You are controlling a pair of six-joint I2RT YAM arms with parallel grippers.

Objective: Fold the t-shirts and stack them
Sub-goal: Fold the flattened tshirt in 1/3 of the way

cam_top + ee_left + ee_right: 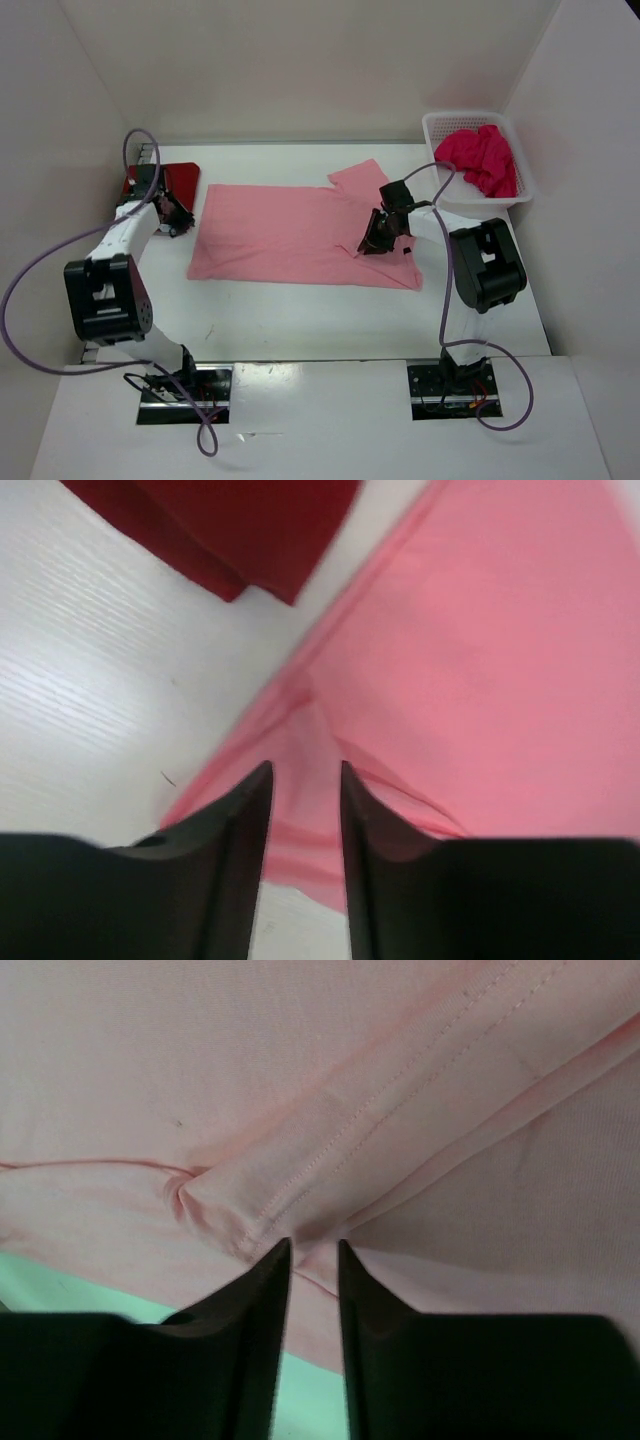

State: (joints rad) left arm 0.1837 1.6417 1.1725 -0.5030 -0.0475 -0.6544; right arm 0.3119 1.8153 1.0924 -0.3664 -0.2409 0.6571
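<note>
Light pink short-sleeved cloth t-shirt [290,235] lies spread flat on the white table [300,320], evidently laid out for folding. Folded dark red t-shirt [170,183], far left, probably begins the stack. Crumpled magenta-pink t-shirt [485,158] waits in the white plastic mesh basket [440,122]. Left gripper [305,770], jaws partly spread, sits over the pink shirt's left edge, holding nothing. Right gripper [313,1245], jaws likewise parted, sits at the sleeve seam, apparently pinching nothing.

White table [300,320], plain surface. Light pink shirt [290,240] lies spread flat across the middle, one sleeve pointing to the far side. Dark red shirt [182,183], folded, lies at the far left, just beside the pink one. White mesh basket [436,160] stands in the far right corner.
</note>
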